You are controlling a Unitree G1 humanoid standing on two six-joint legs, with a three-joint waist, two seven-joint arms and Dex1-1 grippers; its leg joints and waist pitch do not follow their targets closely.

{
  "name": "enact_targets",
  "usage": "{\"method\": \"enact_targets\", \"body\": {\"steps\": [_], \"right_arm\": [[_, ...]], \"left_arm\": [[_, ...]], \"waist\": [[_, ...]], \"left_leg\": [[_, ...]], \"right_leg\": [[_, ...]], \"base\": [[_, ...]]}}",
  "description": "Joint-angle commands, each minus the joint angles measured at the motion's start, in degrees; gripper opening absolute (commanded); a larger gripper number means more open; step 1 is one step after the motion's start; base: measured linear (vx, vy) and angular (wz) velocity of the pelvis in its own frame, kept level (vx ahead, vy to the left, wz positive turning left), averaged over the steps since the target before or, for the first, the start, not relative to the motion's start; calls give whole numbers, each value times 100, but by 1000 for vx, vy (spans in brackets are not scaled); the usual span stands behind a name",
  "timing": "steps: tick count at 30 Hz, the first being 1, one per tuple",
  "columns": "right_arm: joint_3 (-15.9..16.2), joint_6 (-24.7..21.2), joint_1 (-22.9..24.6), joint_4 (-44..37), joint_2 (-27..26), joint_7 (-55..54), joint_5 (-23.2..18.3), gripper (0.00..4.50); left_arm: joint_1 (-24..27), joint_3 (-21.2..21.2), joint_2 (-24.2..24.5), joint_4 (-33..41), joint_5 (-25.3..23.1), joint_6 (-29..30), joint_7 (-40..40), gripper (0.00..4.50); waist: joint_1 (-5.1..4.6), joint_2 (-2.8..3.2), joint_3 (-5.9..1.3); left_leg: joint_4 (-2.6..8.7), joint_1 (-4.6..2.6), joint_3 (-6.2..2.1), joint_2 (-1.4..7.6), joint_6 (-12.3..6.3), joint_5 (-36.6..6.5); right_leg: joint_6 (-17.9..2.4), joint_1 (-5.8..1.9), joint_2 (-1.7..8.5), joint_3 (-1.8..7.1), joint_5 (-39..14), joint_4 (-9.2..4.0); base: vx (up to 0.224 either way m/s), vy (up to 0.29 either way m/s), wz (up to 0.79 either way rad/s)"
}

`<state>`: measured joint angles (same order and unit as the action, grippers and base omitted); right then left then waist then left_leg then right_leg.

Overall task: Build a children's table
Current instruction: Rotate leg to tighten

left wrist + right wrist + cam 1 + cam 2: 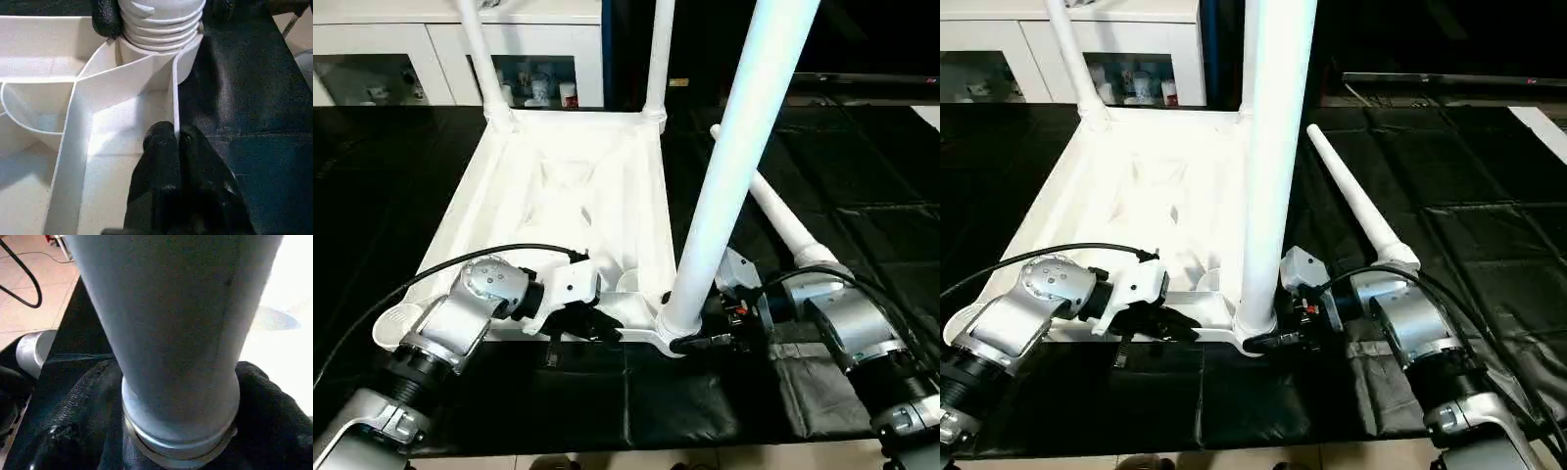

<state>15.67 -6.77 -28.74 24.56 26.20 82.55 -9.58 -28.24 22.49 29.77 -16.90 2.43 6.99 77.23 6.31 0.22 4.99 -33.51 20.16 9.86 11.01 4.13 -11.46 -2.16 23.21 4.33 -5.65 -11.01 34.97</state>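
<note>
My left gripper [590, 321]: both black fingers pressed together, pinching the thin near rim of the tabletop between them; the left wrist view shows the wall edge caught at my fingertips [168, 142].
My right gripper [1278, 338]: fingers set on either side of the base of the upright leg, just above its socket; they wrap the tube's foot closely, but I cannot tell how firmly they clamp it.
Upright leg: long white tapered plastic tube leg [734, 166], standing in the near corner socket at 5 o'clock of the top, threaded end seated at the socket mouth.
Tabletop: white rectangular plastic children's table top [563, 196], lying upside down with ribbed underside facing up, on the black cloth-covered work surface [1489, 225].
Far legs: two more white tube legs [480, 59] and [658, 59] stand in the sockets at 11 and 1 o'clock.
Loose leg: fourth white tube leg [1356, 201] lies flat on the cloth at 3 o'clock of the top, beside my right forearm.
Background: white glass-door cabinet [372, 69] at 11 o'clock beyond the table.
</note>
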Motion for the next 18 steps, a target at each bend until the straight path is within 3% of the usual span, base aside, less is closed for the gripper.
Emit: {"method": "enact_targets", "body": {"steps": [1,8,10,11,13,15,16,18], "right_arm": [[11,43,-28,13,38,118,-58,308],[-38,-108,87,-119,-77,45,-189,274],[-169,-421,175,-234,-398,-776,-115,273],[-169,-421,175,-234,-398,-776,-115,273],[-263,-801,205,-355,-691,-1429,-78,272],[-324,-921,224,-404,-871,-1750,-79,272],[-457,-1137,290,-461,-1316,-2486,-74,272],[-491,-1173,323,-469,-1491,-2786,-37,272]], "left_arm": [[15,284,35,-111,-126,-61,235,0],[47,162,-57,-108,-40,135,84,0],[68,-68,-316,-48,-18,621,-571,0],[68,-68,-316,-48,-18,621,-571,0],[97,-234,-552,50,57,969,-1003,0],[114,-308,-680,134,87,1162,-1224,0],[155,-481,-1035,359,126,1662,-1803,0],[168,-547,-1186,444,126,1861,-2050,0]], "waist": [[-33,-28,-342],[-29,-30,-334],[-31,-23,-312],[-50,-35,-302],[-104,-36,-260],[-150,-56,-250],[-171,-52,-254],[-264,-54,-252]], "left_leg": [[374,7,-49,260,-536,-623],[379,3,-48,267,-536,-639],[392,9,-55,276,-491,-651],[402,18,-56,271,-457,-711],[439,-21,-66,246,-280,-1066],[455,19,-94,228,-207,-1112],[459,37,-107,223,-193,-1124],[464,15,-114,225,-122,-1195]], "right_leg": [[-1301,-331,447,376,-986,-400],[-1293,-328,457,379,-1048,-408],[-1298,-319,455,376,-1077,-417],[-1257,-325,450,378,-1195,-426],[-1003,-304,471,377,-2114,-536],[-852,-322,480,365,-2462,-564],[-790,-340,486,357,-2561,-574],[-724,-306,483,359,-2627,-597]], "base": [[0,0,0],[0,0,0],[0,0,0],[0,0,0],[0,0,0],[0,0,0],[0,0,0],[0,0,0]]}}
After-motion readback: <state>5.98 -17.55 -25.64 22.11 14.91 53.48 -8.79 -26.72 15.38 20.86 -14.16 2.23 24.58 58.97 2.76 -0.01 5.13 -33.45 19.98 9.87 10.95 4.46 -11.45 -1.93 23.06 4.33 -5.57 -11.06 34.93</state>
